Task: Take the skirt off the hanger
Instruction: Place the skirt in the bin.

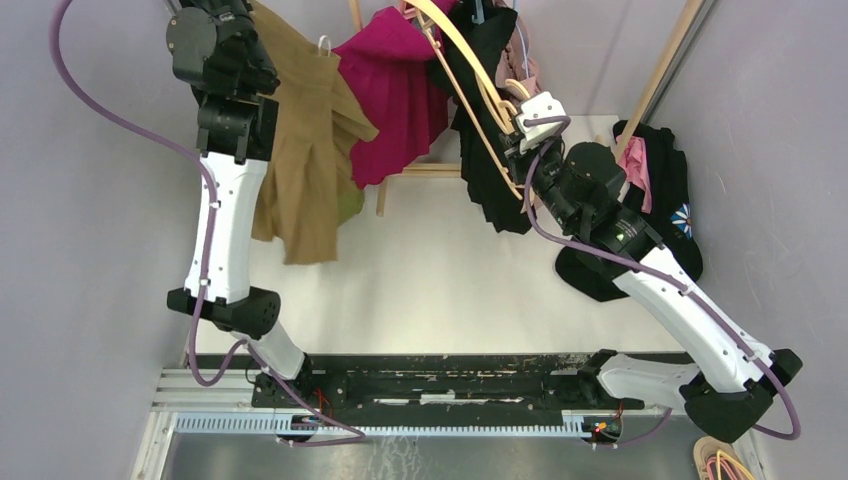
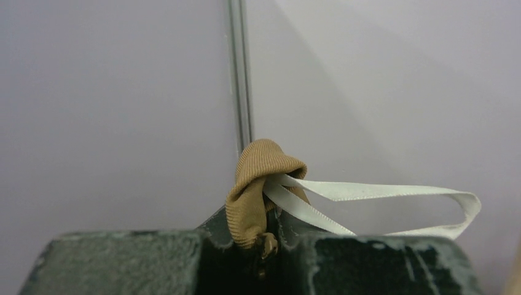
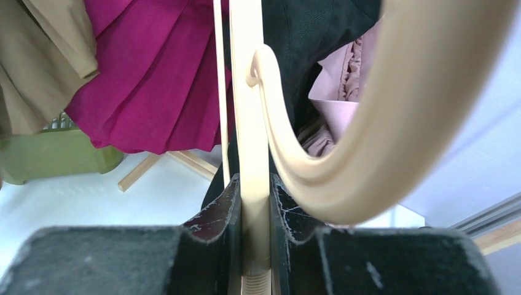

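Well, over on the left, the left gripper (image 2: 261, 236) is pinched nearly closed on a bunched fold of waistband of the soft tan cloth skirt (image 1: 305, 150). A white satin ribbon loop (image 2: 381, 196) pokes out beside the fold. The skirt hangs limp from that one point, up by the grey wall (image 1: 80, 200) and over the white tabletop (image 1: 430, 270). It looks light and floppy, so the waistband seems the sensible hold, though it may swing. Rightward, a magenta pleated skirt (image 1: 395, 90) and a black garment (image 1: 490, 190) hang by the wooden rack (image 1: 432, 169), close enough to snag. Further right, the right gripper (image 3: 254, 246) is clamped narrowly on the pale curved wooden hanger (image 3: 249, 123), which looks stiff and long and sits well apart from the tan skirt. The most open room looks to be over the table's near middle.
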